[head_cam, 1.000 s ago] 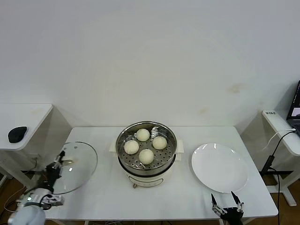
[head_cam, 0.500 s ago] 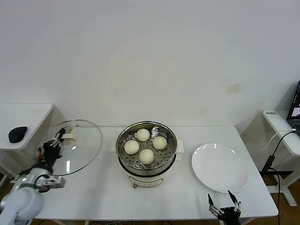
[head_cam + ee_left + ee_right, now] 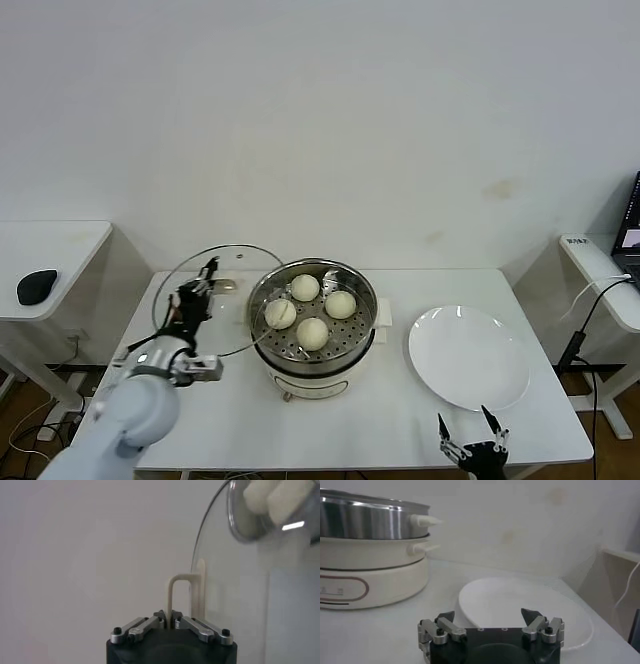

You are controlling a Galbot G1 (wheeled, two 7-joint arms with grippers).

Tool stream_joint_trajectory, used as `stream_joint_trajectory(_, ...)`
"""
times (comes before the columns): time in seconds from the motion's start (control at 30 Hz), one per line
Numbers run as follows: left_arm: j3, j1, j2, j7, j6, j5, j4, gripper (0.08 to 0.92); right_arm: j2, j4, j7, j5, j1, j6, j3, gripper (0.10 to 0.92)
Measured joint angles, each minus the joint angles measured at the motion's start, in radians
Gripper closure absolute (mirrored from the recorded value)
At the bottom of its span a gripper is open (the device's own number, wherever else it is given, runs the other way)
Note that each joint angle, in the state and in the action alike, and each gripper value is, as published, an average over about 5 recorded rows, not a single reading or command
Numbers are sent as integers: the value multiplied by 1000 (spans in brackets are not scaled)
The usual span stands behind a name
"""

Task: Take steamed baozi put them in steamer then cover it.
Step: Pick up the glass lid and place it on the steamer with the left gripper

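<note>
— Above the table's left side, what does the left gripper (image 3: 200,285) hold?

— Its jaws are pinched on the bar handle (image 3: 181,597) of the cover (image 3: 215,300), a glass lid tilted in the air, its rim overlapping the steamer (image 3: 313,325).

— And the steamed baozi (image 3: 312,310)?

— All four sit on the perforated tray.

— How to finish well?

— Level the lid, centre it over the pot, lower gently.

— The right gripper (image 3: 474,447)?

— Idle at the table's front edge near the white plate (image 3: 468,357), jaws wide apart.
</note>
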Motion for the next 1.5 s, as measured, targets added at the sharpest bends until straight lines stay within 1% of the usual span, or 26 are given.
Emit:
stream_joint_trajectory(0.33,155,-124,-145,81,70,154,51,853,6,-12,9,-32,0,16,7,203)
stream_joint_trajectory(0.53,216,-160,-234,121,98,219,93,853,7,-24,11,-45,0,24,11,203)
stream_joint_trajectory(0.77,251,-185,-320,153,122,265,139,853,9,-36,14,-59,4,29,5,203)
stream_joint_trajectory(1.13,283,-189,-418,181,134,335,182,853,9,-50,15,-78,5,34,-5,203)
stream_joint_trajectory(1.5,283,-174,-453,184,123,390,188,853,9,-58,15,-82,5,36,-9,203)
